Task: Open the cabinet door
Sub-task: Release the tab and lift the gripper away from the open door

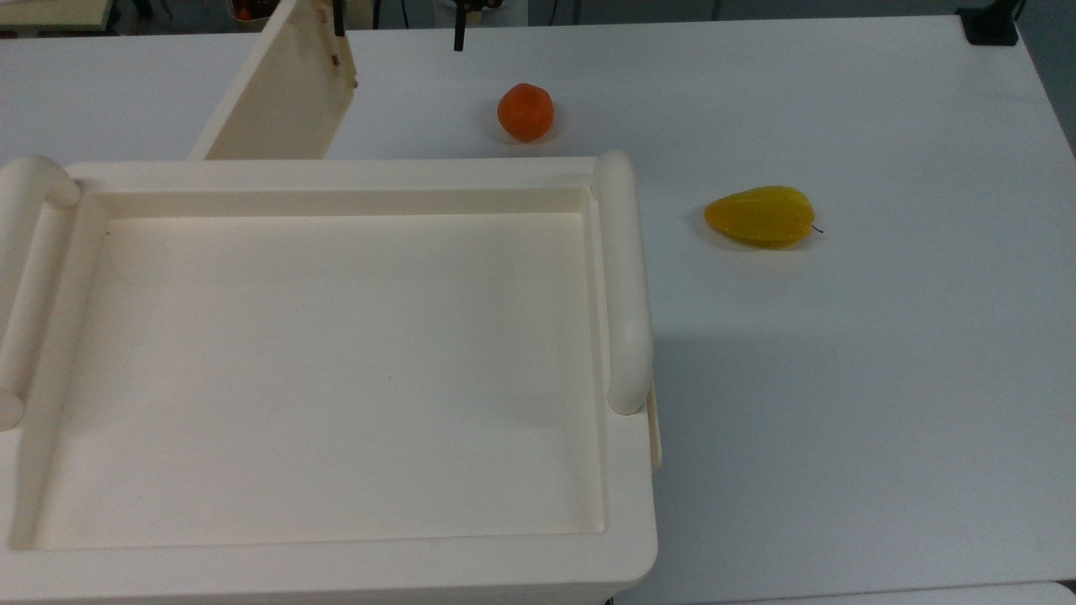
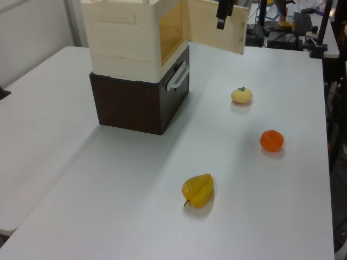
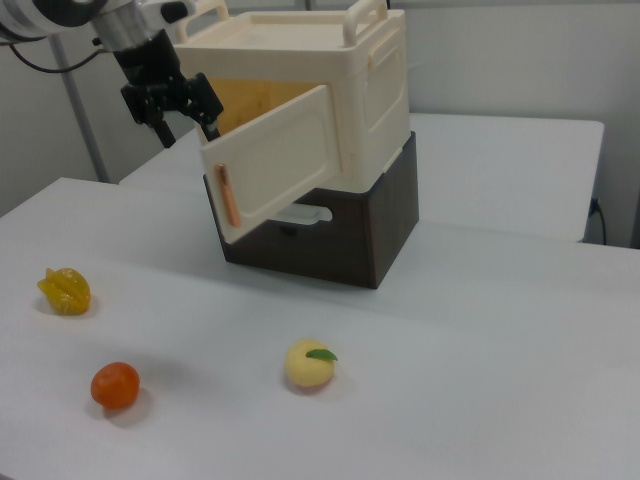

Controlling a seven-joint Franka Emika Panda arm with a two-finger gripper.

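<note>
The cream-white cabinet [image 1: 336, 361] stands on a dark brown base [image 2: 141, 103]. Its cabinet door [image 1: 282, 92] hangs swung out from the far face, tan inner side showing in the left view as cabinet door [image 2: 217, 30]. In the right view the cabinet door [image 3: 280, 165] carries an orange handle [image 3: 228, 195] near its free edge. My gripper [image 1: 398, 25] is open at the top view's top edge; one finger [image 1: 339, 17] sits against the inner side of the door's free edge, the other [image 1: 458, 34] hangs over the table. Behind the door's upper free corner in the right view is the gripper [image 3: 188, 125].
An orange fruit [image 1: 525, 111] lies on the white table just beyond the cabinet. A yellow starfruit [image 1: 761, 217] lies to the top view's right. A pale yellow fruit [image 2: 242, 95] with a green leaf sits near the door in the left view. Cluttered benches stand behind the table.
</note>
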